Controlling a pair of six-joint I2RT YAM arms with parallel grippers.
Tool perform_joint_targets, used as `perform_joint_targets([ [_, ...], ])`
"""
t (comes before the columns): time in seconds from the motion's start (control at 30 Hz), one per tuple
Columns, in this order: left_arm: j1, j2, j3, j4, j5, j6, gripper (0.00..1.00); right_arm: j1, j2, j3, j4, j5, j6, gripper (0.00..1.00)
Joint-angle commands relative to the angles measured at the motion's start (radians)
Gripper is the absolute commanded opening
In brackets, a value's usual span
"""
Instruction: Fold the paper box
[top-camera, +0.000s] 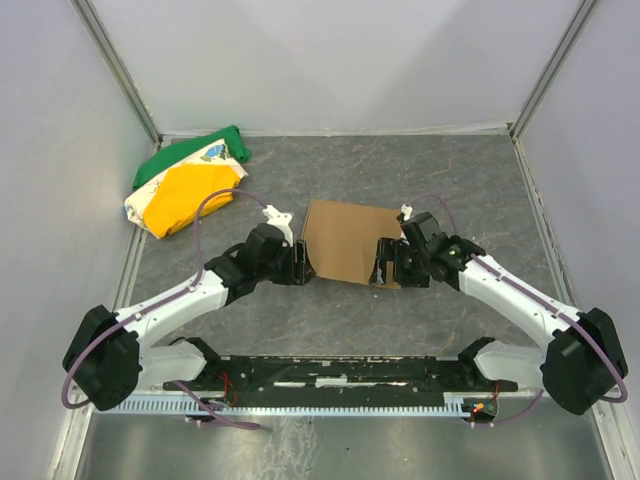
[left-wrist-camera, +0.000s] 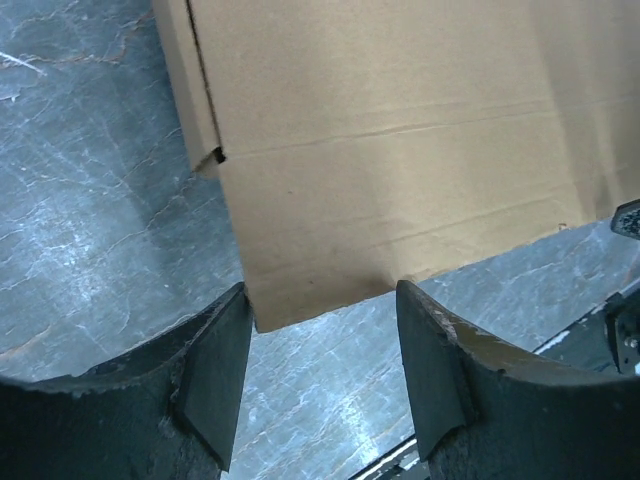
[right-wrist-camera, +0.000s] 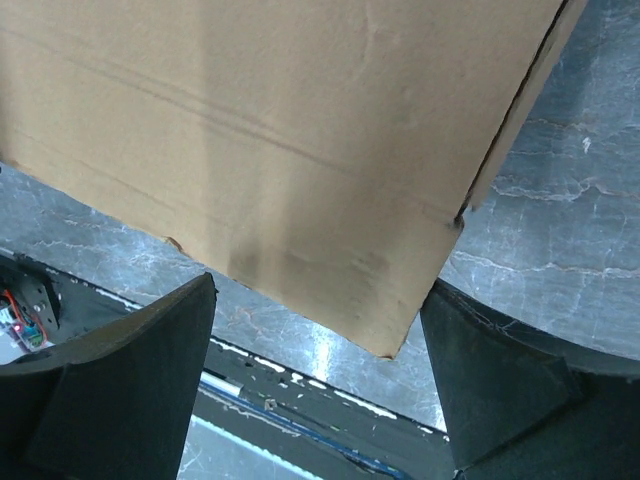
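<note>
Flanking the paper box (top-camera: 345, 240), left hand (left-wrist-camera: 320, 318) and right hand (right-wrist-camera: 318, 305) wide, empty; cloth bundle (top-camera: 185, 190) only overhead.

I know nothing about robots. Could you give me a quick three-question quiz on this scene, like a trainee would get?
1. True or false: the right gripper is clamped shut on the paper box.
2. Where is the cloth bundle relative to the box? A) apart from it, at the far left; B) on top of it; C) tucked under it.
3. Fill in: in its wrist view, the left gripper has a ____ of the box in front of its open fingers.

Key: 1 false, its jaws stand open; 2 A; 3 corner.
</note>
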Motion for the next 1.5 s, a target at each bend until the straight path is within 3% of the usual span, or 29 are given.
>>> perform_joint_targets([
  [0.0, -0.003, -0.023, 0.068, -0.036, 0.054, -0.023, 0.65, 0.005, -0.028, 0.062, -0.024, -0.02, -0.005, 0.9],
  [0.47, -0.002, 0.074, 0.053, -0.111, -0.059, 0.049, 0.65, 0.004, 0.019, 0.036, -0.005, 0.007, -0.042, 0.91],
  [0.9, -0.003, 0.099, 0.067, -0.076, -0.074, 0.062, 0.64, 0.005, 0.047, 0.014, 0.011, 0.052, -0.067, 0.91],
  [1.47, -0.002, 0.075, 0.099, -0.042, -0.077, 0.087, 0.63, 0.005, 0.065, 0.026, 0.038, 0.002, -0.061, 0.91],
])
